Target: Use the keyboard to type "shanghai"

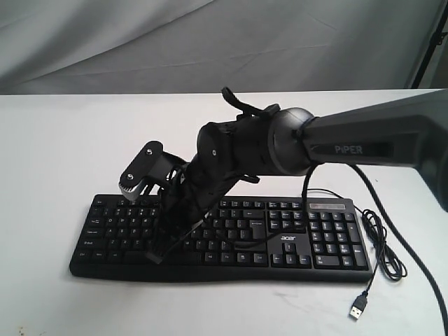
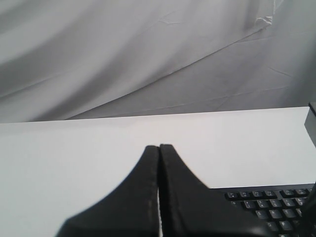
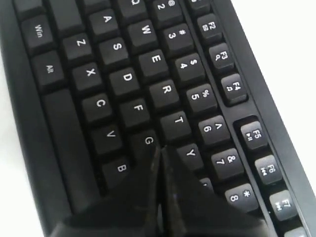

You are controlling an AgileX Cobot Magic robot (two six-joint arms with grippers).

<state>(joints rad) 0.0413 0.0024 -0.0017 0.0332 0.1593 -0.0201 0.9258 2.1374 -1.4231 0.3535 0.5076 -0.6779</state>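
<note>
The black keyboard point(image 1: 318, 246) lies along the front of the white table, number pad at the right. My right arm reaches across from the right, and my right gripper point(image 1: 158, 253) points down at the letter keys left of centre. In the right wrist view the keyboard point(image 3: 123, 79) fills the picture. My right gripper point(image 3: 160, 149) is shut and holds nothing; its tips sit between the G key point(image 3: 147, 141) and the Y key point(image 3: 190, 153), and its fingers hide the key below them. My left gripper point(image 2: 159, 146) is shut and holds nothing, over bare table beside a corner of the keyboard point(image 2: 276, 207).
The keyboard's black USB cable point(image 1: 381, 241) loops on the table to the right, its plug point(image 1: 358, 308) lying loose near the front edge. Grey cloth point(image 1: 210, 42) hangs behind the white table point(image 1: 56, 154). A dark stand point(image 1: 430, 42) rises at the far right.
</note>
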